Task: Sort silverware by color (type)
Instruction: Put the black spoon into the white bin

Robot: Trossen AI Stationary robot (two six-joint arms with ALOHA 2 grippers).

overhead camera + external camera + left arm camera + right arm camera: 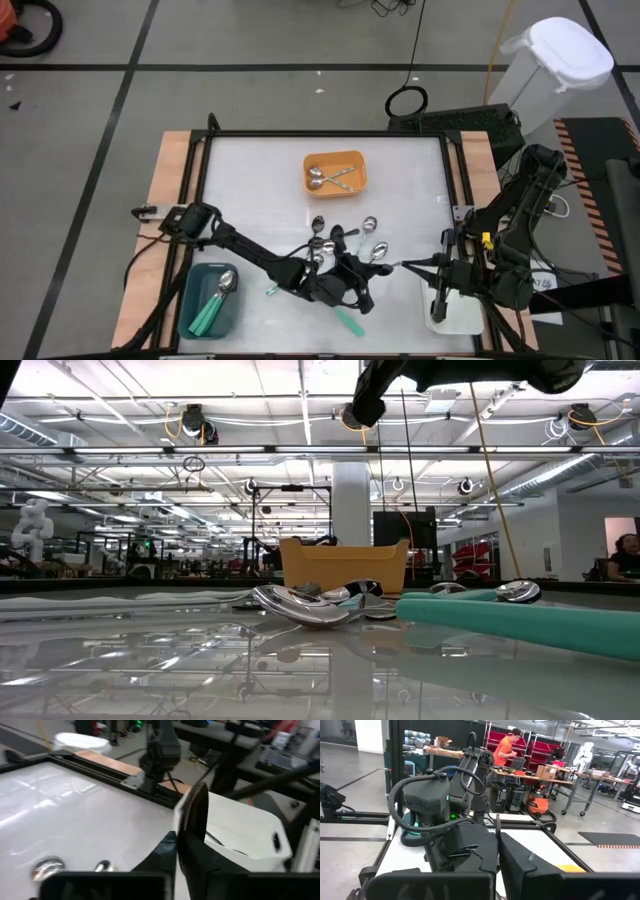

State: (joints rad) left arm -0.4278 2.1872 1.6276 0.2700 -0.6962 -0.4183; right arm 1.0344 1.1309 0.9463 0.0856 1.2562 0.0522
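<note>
The teal tray (196, 318) holds teal-handled spoons (213, 305), bowls pointing toward the table's far edge. The left gripper (352, 296) hovers well above the table's front centre, jaws together around a black spoon (195, 817), which stands upright between the fingers. A teal-handled spoon (350, 321) lies diagonally below these jaws. Silver spoons (370, 238) lie scattered just beyond them. The right gripper (437, 300) sits over the white tray (460, 322), jaws closed on the black spoon's end.

In the high view's centre, the left gripper (345, 290) covers part of the spoon cluster (345, 240); the teal-handled spoon (520, 622) runs off the low view's right edge.
</note>
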